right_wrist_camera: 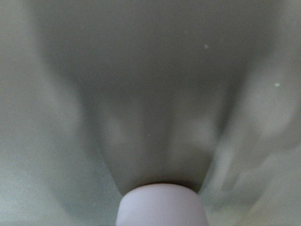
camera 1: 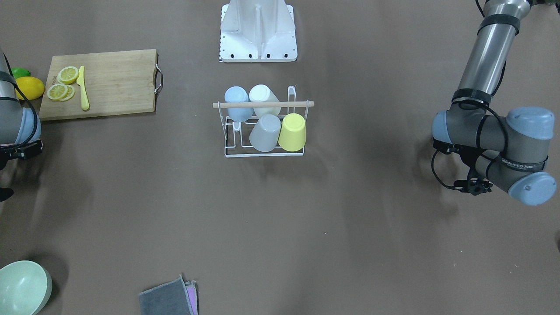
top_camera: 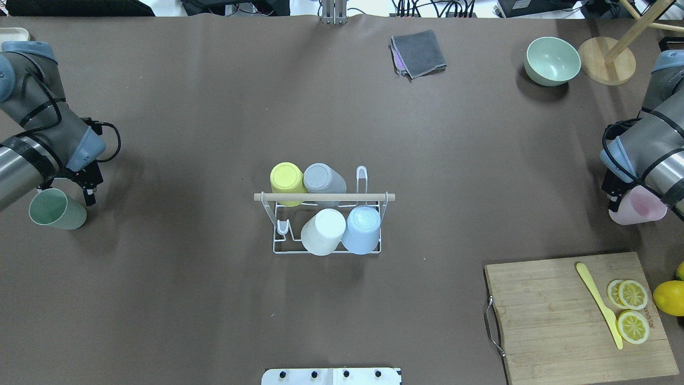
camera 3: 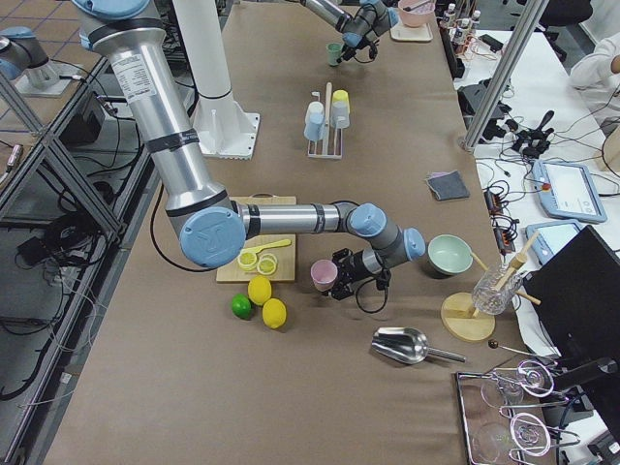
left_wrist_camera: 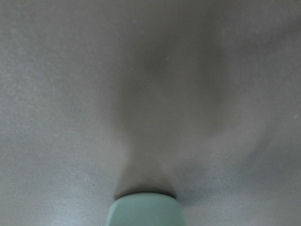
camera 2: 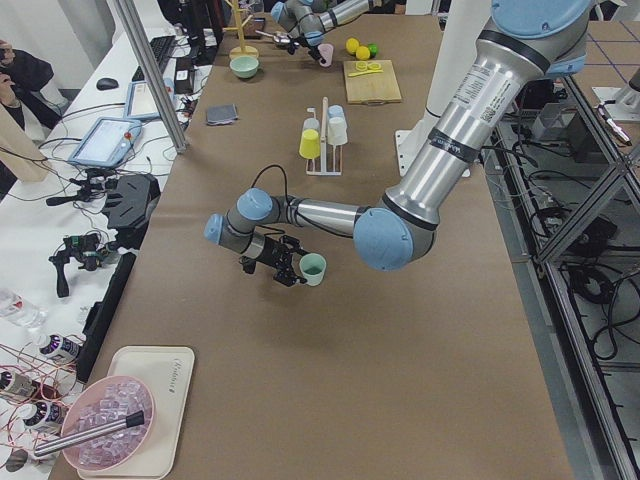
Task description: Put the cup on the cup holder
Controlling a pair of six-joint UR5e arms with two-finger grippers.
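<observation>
The cup holder (top_camera: pixel 368 250), a white wire rack with a wooden rod across the top, stands mid-table and also shows in the front-facing view (camera 1: pixel 228 131). Yellow (top_camera: pixel 287 182), grey (top_camera: pixel 324 178), white (top_camera: pixel 323 231) and blue (top_camera: pixel 362 229) cups sit upside down on its pegs. My left gripper (top_camera: pixel 85 193) is at the table's left edge, open at a green cup (top_camera: pixel 56 209); the cup also shows in the left wrist view (left_wrist_camera: pixel 145 211). My right gripper (top_camera: pixel 615 199) is at the right edge, closing on a pink cup (top_camera: pixel 640 206), which also shows in the right wrist view (right_wrist_camera: pixel 162 205).
A wooden cutting board (top_camera: pixel 566 321) with lemon slices (top_camera: pixel 632 294) and a yellow knife (top_camera: pixel 599 303) lies near right. A whole lemon (top_camera: pixel 668 297), a green bowl (top_camera: pixel 552 60), a wooden stand (top_camera: pixel 607 67) and a grey cloth (top_camera: pixel 419 52) are also on the table.
</observation>
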